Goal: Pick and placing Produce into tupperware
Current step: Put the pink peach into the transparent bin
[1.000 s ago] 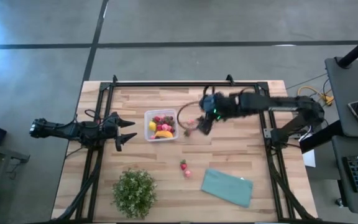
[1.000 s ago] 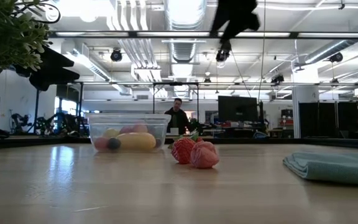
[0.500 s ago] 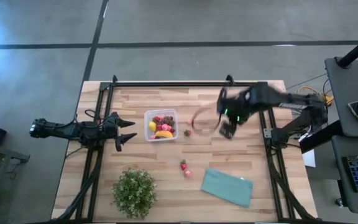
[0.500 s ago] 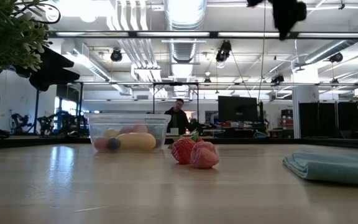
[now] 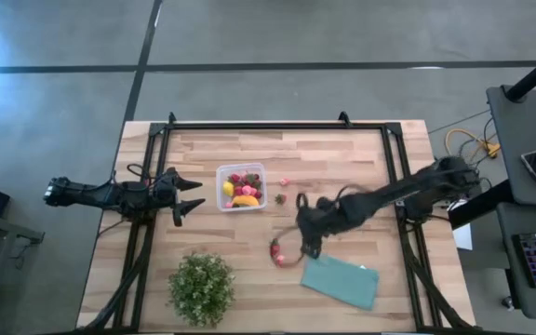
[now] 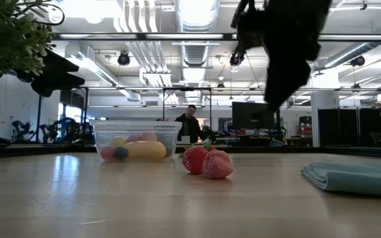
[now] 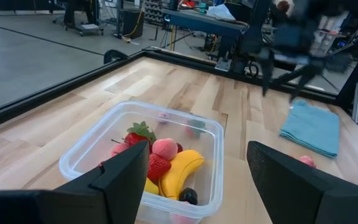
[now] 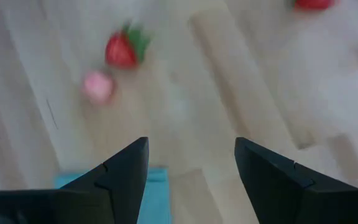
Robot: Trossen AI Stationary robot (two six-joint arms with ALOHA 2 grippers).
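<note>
From above we see the right gripper (image 5: 303, 244) stretched out over the middle of the wooden table (image 5: 361, 158), hanging just above and beside two loose fruits, a red strawberry (image 5: 274, 247) and a pink strawberry (image 5: 280, 260), which lie touching each other near the teal folded cloth (image 5: 341, 279). In the right wrist view its two dark fingers (image 8: 124, 174) stand wide apart with nothing between them, and we look past them down at the same red strawberry (image 8: 122, 48) and pink one (image 8: 97, 86), with an edge of the cloth (image 8: 148, 186) close by. The clear tupperware (image 5: 241, 187) sits left of the table's centre, well apart from that pair; through the left wrist view we make out in it a yellow banana (image 7: 180, 174), several red and pink strawberries (image 7: 165, 149) and a small dark fruit (image 7: 188, 196). Two more small pieces lie on the wood just right of the container: a pink one (image 5: 284, 181) and a darker one (image 5: 281, 198) we cannot identify. The left gripper (image 5: 186, 194) waits at the table's left edge, aimed at the container, its fingers (image 7: 126, 174) spread wide and empty. A green potted plant (image 5: 200, 288) stands near the front edge. At table height the pair of strawberries (image 6: 207, 162) rests right of the container (image 6: 136, 140), and a person (image 6: 189, 125) stands far behind in the room.
</note>
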